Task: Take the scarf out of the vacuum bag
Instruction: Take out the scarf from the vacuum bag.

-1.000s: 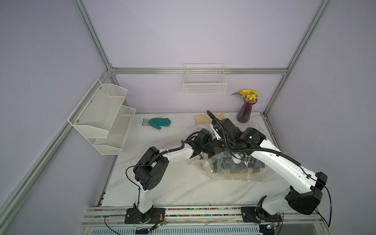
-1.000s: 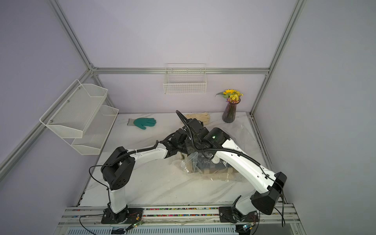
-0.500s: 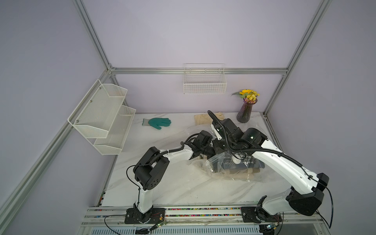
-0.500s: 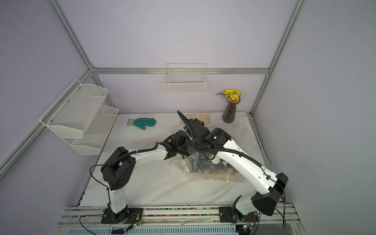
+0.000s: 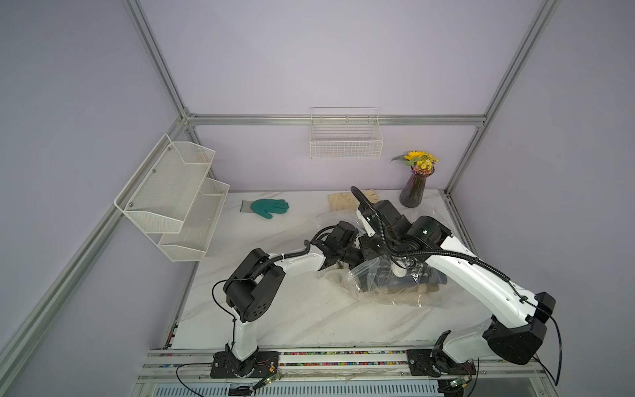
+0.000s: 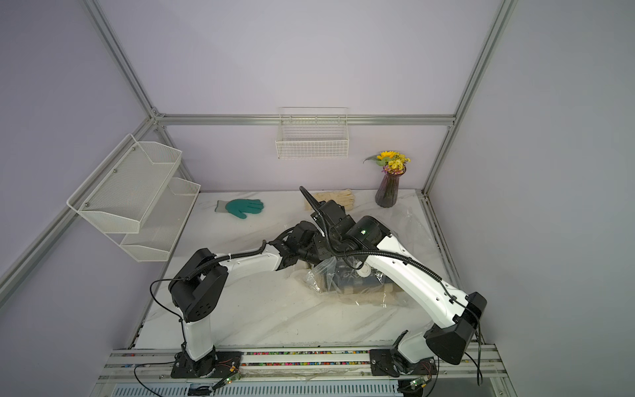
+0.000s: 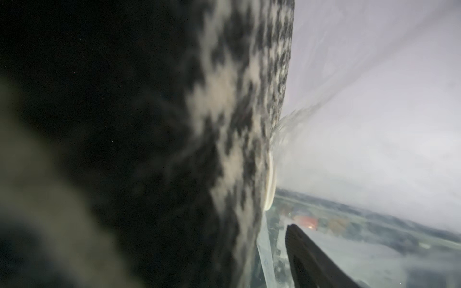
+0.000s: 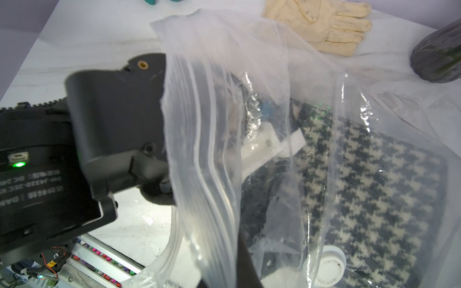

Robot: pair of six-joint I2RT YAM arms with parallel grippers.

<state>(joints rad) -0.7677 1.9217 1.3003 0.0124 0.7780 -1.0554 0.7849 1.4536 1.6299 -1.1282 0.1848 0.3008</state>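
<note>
Both top views show the vacuum bag [image 5: 395, 292] crumpled on the marble surface [image 5: 292, 309]. The dark scarf [image 5: 398, 282] is inside it, and the white valve cap [image 5: 399, 272] sits near the right end effector [image 5: 372, 252]. The left end effector [image 5: 354, 257] reaches into the bag's mouth just beside the right one; the fingers of both are hidden from here. A green glove [image 5: 268, 207] lies well apart from the left end effector. A beige glove [image 6: 338, 198] and a vase [image 5: 414, 190] of yellow flowers stand beyond the right one. No writing is legible at this range

The left wrist view looks from inside the bag, which the top views cannot do. The scarf's black-and-cream houndstooth weave fills most of the frame, blurred and pressed close, with clear film beside it. Only one dark finger [image 7: 311, 256] shows, beside the cloth, so I cannot tell whether the left end effector grips anything

The right wrist view shows the right end effector closed on the bag's ribbed zip lip, holding it raised. Through the film the scarf's pattern is sharp, and the valve cap lies just beside this end effector. The left arm's black housing [image 8: 112, 119] pushes into the mouth. A green lamp [image 8: 19, 164] glows on it, above white print [image 8: 30, 185] seen upside down. One line seems to read "DM-J4310"; the rest is too blurred
</note>
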